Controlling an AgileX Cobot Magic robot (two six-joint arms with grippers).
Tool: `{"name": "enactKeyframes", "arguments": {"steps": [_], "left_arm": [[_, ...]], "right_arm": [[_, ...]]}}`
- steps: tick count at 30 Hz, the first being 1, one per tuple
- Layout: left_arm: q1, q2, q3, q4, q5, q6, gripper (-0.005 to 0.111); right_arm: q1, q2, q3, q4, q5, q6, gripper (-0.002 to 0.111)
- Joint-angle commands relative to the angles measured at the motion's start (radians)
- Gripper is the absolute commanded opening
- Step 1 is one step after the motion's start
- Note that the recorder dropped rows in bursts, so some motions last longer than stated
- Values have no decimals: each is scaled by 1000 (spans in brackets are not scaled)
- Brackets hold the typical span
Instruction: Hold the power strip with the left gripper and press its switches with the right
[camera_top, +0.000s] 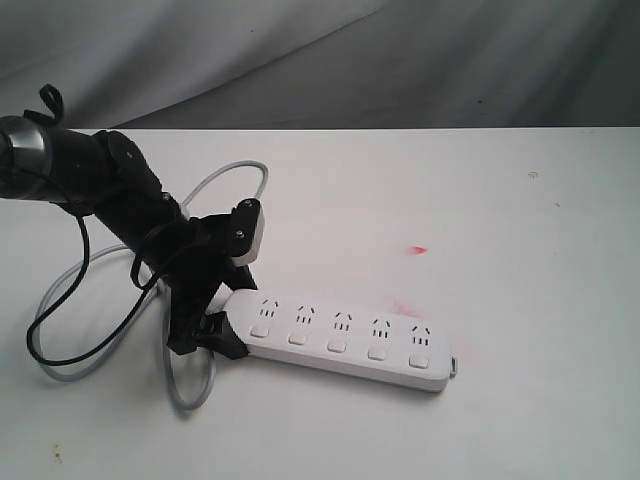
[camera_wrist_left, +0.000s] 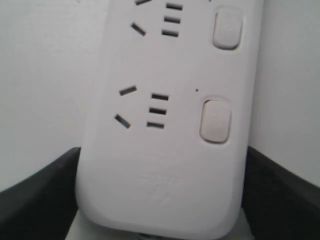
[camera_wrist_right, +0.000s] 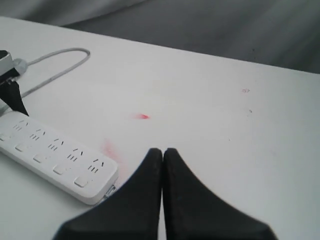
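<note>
The power strip (camera_top: 340, 340) lies flat on the table (camera_top: 520, 300), its cord end clamped in the left gripper (camera_top: 212, 328). My right gripper (camera_wrist_right: 163, 159), clenched on nothing, hangs apart off the strip's free end. The row of switches (camera_top: 337, 346) runs away from it.

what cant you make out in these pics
Right gripper: outside the exterior view's frame.
Power strip: left wrist view's top edge cuts off its far sockets.
Switches: pressed or not, too small in the exterior view.
Grey cord: where it ends is lost behind the left arm, exterior view.
</note>
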Motion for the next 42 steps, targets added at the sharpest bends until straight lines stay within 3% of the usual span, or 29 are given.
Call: {"name": "enactKeyframes", "arguments": {"steps": [1,10,14,23,27,37,42], "left_arm": [[-5,5,-2,5,29,-3,50],[-5,5,-2,5,29,0,50],[-5,5,-2,5,29,0,50],[-5,5,-2,5,29,-2,50],[-5,5,-2,5,29,-2,50],[-5,5,-2,5,29,0,50],[-5,5,-2,5,29,-2,50]], "right_arm": [[25,205,-134,-18,50,3,0],[266,624,-349,64,53,-7,0],[334,809,-454,195,86,-230,0],[349,1107,-661,424,227,-630,0],[347,1203,-695,453,183,-823,0],[368,1378,-701,710,105,-1083,0],[403,1414,-699,751,31,-1161,0]]}}
